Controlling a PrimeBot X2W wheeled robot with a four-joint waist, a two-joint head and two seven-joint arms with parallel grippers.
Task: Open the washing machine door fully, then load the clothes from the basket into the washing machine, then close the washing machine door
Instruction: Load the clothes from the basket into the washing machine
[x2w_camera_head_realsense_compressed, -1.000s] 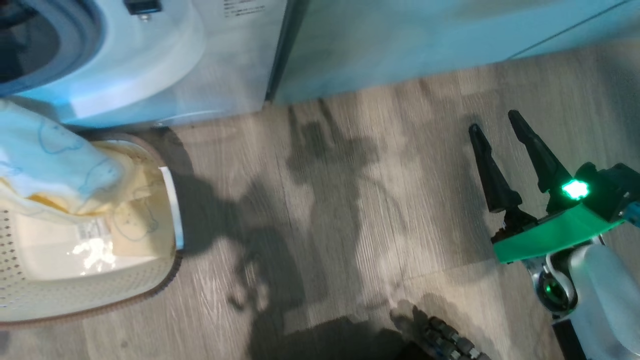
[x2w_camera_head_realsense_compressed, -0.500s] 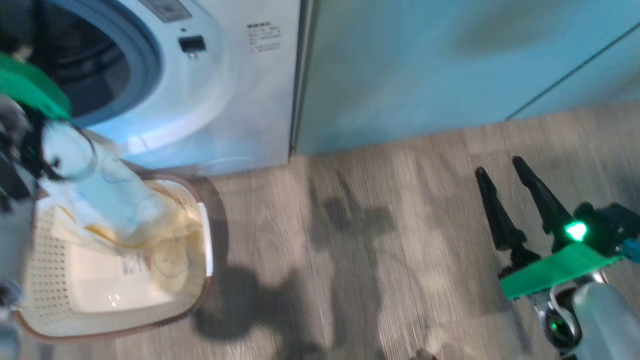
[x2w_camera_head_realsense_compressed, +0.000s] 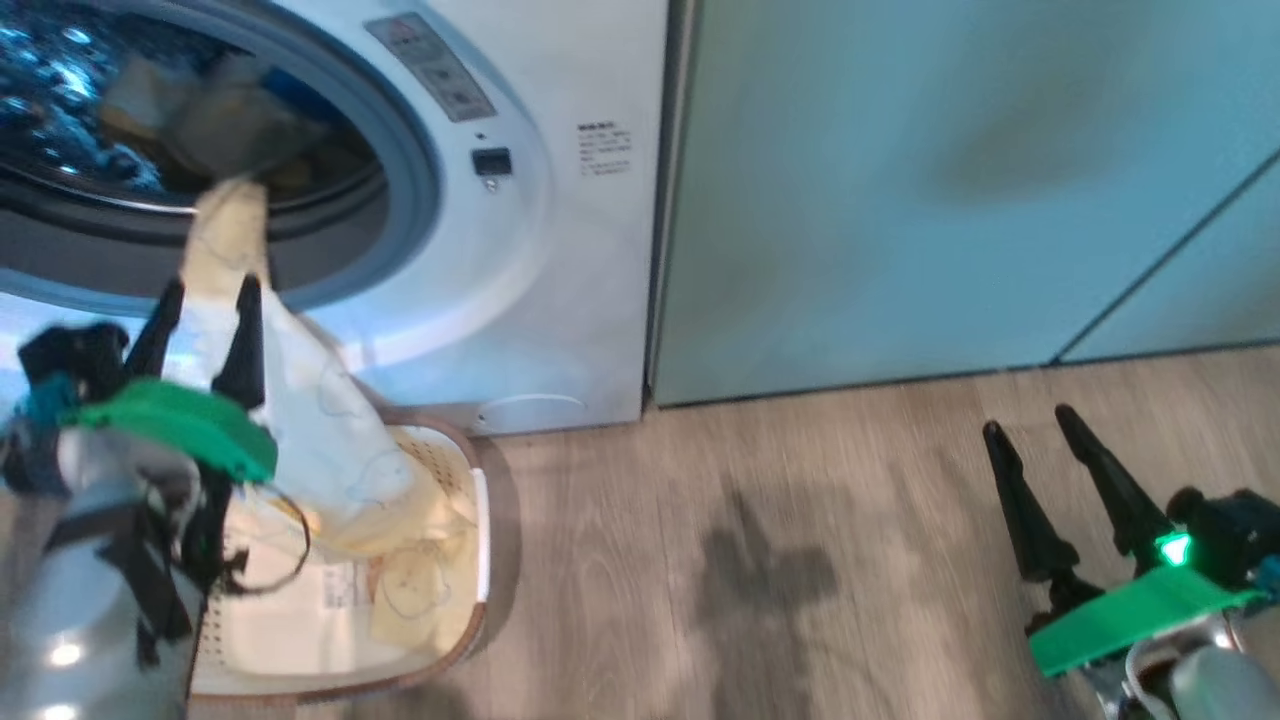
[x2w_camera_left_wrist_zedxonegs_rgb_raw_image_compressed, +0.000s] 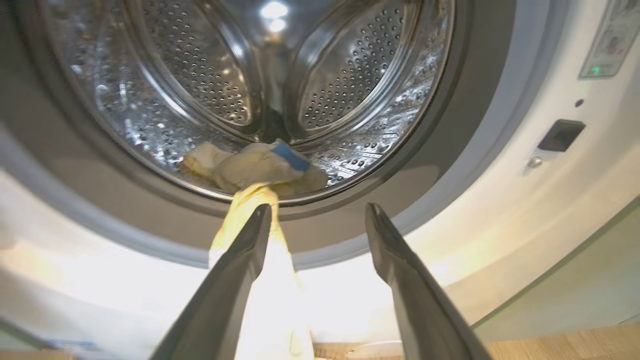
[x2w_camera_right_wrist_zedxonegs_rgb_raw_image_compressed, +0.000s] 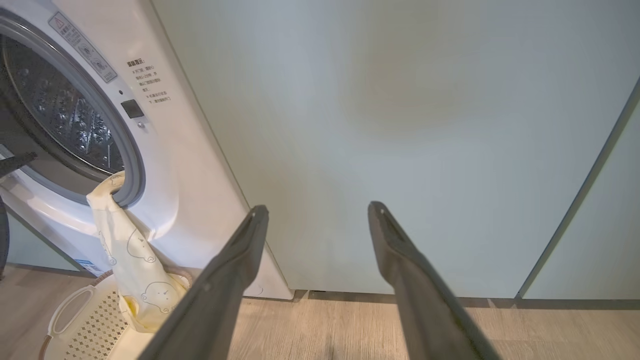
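Note:
The washing machine (x2w_camera_head_realsense_compressed: 560, 250) stands at the upper left with its drum (x2w_camera_left_wrist_zedxonegs_rgb_raw_image_compressed: 210, 75) exposed; its door is out of view. One of the pale yellow clothes (x2w_camera_left_wrist_zedxonegs_rgb_raw_image_compressed: 260, 167), with a blue patch, lies inside the drum. Another (x2w_camera_head_realsense_compressed: 330, 440) drapes from the grey gasket down into the cream basket (x2w_camera_head_realsense_compressed: 478, 600) on the floor below. My left gripper (x2w_camera_head_realsense_compressed: 212, 282) is open in front of the drum's mouth, and the hanging cloth (x2w_camera_left_wrist_zedxonegs_rgb_raw_image_compressed: 250, 200) runs under its left finger without being pinched. Far to the right, my right gripper (x2w_camera_head_realsense_compressed: 1026, 418) is open and empty above the floor.
Pale green cabinet doors (x2w_camera_head_realsense_compressed: 900, 180) stand directly to the right of the machine. Wood-look floor (x2w_camera_head_realsense_compressed: 750, 560) stretches between the basket and my right gripper. The basket has a white loop handle (x2w_camera_right_wrist_zedxonegs_rgb_raw_image_compressed: 70, 305) at its left end.
The head camera has tilted up, bringing the drum and my left gripper into view. The garment that hung over the basket now reaches up over the drum's lip. The right gripper looks unchanged.

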